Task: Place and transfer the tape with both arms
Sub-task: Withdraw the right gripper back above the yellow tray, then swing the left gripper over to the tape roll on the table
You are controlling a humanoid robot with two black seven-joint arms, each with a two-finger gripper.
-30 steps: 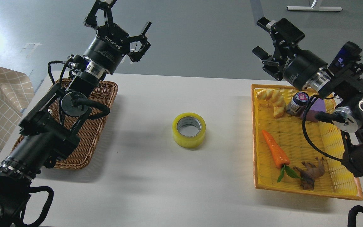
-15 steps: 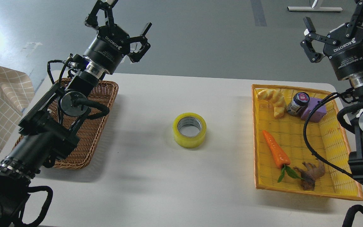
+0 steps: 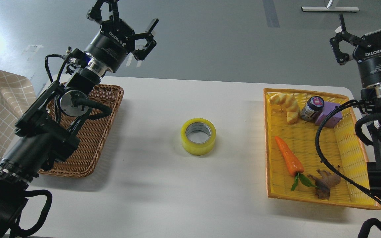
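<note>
The tape [image 3: 198, 136] lies flat on its side in the middle of the white worktop [image 3: 164, 185], with its round hole facing up. Nothing touches it. At its 9 o'clock, well apart, sits a brown wicker basket [image 3: 106, 99], and nothing can be seen inside the part that shows. At the tape's 3 o'clock, also well apart, sits a yellow tray [image 3: 349, 148]. The tray holds a bread roll [image 3: 287, 105], a small jar [image 3: 312, 107], a purple block [image 3: 330, 114], an orange carrot [image 3: 289, 160] and a brown lumpy thing [image 3: 325, 182]. The left end effector [image 3: 124, 19] is up high at about 10 o'clock from the tape, past the far end of the basket. Its fingers are spread wide and hold nothing. The right end effector [image 3: 369, 28] is up high at about 2 o'clock from the tape, past the far corner of the tray. Its fingers are spread apart too, and they are bare. It looks like the tape has been set down in the middle, so the placing part seems done. The rest seems not done yet: one arm must come down, grab the tape, and carry it to where it belongs, most likely the basket. That is only a guess from how things lie.
</note>
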